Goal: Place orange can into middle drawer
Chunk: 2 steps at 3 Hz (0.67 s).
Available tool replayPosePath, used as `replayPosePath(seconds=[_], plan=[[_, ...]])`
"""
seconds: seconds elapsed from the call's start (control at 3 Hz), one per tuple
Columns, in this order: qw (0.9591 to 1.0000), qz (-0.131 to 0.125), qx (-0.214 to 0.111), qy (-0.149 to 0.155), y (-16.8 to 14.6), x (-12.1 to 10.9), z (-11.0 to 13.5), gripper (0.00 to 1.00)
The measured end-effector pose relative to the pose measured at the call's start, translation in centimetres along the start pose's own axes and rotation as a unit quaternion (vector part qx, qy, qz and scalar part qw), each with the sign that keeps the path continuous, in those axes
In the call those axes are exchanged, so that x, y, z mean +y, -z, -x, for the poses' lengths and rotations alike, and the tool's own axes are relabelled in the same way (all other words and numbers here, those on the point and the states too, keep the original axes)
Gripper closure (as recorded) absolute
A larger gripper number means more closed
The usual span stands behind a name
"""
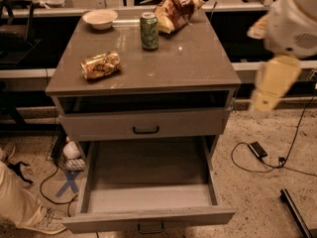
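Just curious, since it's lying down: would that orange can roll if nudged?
Probably: the orange can lies on its side on the smooth cabinet top, so a nudge across its length may roll it. Small, so likely light; its shiny metal may be slippery. The gripper hangs at the view's right, apart from it.

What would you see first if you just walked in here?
The middle drawer jumps out first: it is pulled wide open at the bottom of the cabinet. On the cabinet's top, the orange can lies on its side near the left edge, with a green can standing upright behind it. The robot's pale gripper hangs in the air off the cabinet's right side, touching nothing.
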State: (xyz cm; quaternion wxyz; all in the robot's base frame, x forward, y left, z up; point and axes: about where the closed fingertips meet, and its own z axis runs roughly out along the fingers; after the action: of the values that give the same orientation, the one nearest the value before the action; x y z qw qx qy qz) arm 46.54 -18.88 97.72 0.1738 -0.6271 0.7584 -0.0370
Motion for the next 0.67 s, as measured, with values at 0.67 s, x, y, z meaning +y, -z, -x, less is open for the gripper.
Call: replayPosePath(seconds=[0.67], plan=[[0.9911,0.012,-0.049,0.123,-6.7,-4.6,13.2,0.0]])
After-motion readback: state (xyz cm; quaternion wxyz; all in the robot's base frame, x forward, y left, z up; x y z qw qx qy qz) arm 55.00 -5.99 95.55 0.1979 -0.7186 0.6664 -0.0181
